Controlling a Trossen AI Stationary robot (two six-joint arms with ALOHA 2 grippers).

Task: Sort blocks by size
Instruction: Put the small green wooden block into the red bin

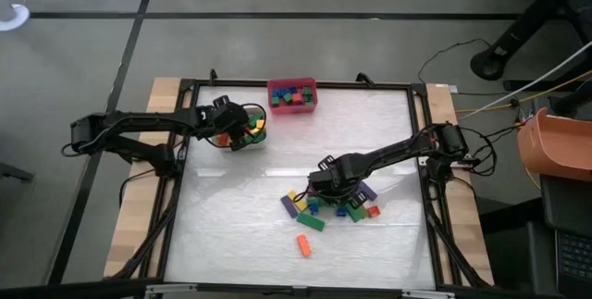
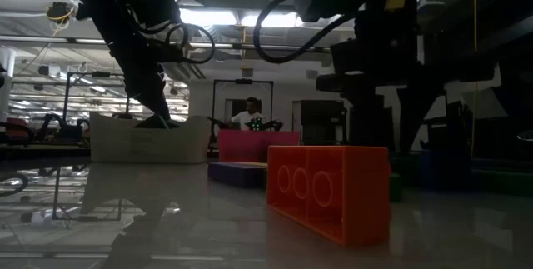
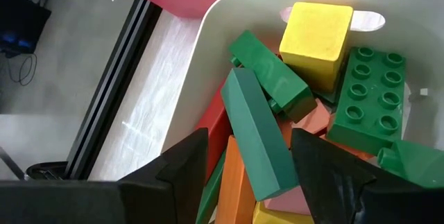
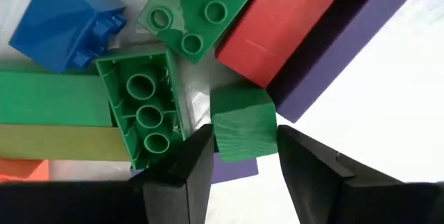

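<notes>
My left gripper (image 1: 242, 134) hangs open over the white bin (image 3: 229, 9), which holds several blocks. Its fingers stand on either side of a long green bar (image 3: 260, 134) without touching it. A yellow cube (image 3: 316, 40) and a studded green brick (image 3: 368, 102) lie beside the bar. My right gripper (image 1: 324, 186) is down in the loose pile of blocks (image 1: 333, 205) on the table, shut on a small green block (image 4: 243, 130). Around it lie a blue block (image 4: 62, 19), green bricks (image 4: 142, 109), a red bar (image 4: 277, 26) and a purple bar (image 4: 347, 44). My right gripper pinches the small green block by two opposite sides (image 4: 216, 137) between its two fingers, coming from above and pointing down. The block sits upright between the fingertips, over a purple bar. Whether it is lifted clear of the table I cannot tell.
A red bin (image 1: 272, 97) with several small blocks stands at the far edge, right of the white bin. A lone orange block (image 1: 303, 245) lies toward the near edge and fills the foreground of the low view (image 2: 329, 190). A person sits beyond the table (image 2: 250, 117).
</notes>
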